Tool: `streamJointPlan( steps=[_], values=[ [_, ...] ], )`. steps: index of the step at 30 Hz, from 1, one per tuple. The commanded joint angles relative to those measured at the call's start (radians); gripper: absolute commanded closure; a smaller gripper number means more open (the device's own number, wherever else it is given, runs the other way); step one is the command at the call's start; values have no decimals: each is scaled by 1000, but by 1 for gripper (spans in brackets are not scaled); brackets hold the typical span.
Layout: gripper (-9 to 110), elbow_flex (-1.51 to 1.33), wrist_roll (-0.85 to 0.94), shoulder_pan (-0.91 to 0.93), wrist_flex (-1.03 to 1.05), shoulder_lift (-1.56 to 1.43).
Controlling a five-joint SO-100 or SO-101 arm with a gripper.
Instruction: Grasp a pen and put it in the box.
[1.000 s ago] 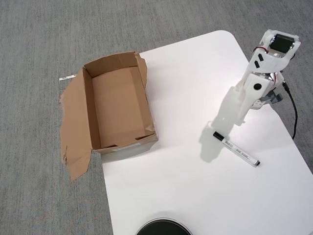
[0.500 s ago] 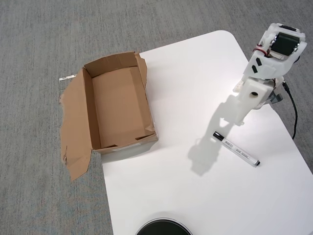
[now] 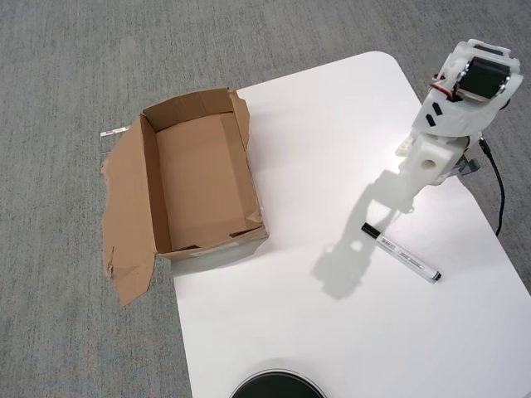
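From above, the gripper (image 3: 383, 197) hangs near the black-capped end of the pen (image 3: 400, 254), up off the table (image 3: 332, 124), and its white fingers merge so fully with the white surface that I cannot tell whether the jaws stand apart or together; nothing appears to be held in them. The arm rises behind it toward its base at the table's right edge, casting a shadow (image 3: 344, 267) that falls just left of the pen. The pen lies flat and diagonal on the table, cap toward the upper left, untouched. The box (image 3: 149, 186) sits well apart at the table's left edge, its interior bare, one flattened flap spread over the carpet (image 3: 66, 315). This looks like the approach step, before any grasp. The next move likely calls for lining the jaws across the barrel and descending onto it.
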State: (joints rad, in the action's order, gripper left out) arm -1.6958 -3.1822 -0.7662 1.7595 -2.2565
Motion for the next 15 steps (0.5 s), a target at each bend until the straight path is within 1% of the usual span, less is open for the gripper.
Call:
streamJointPlan(
  steps=[1,9,15],
  values=[
    [101,68,8,-5,5,63],
    [101,74,8,-7,5,209],
    [101,73,5,-58,5,364]
  ],
)
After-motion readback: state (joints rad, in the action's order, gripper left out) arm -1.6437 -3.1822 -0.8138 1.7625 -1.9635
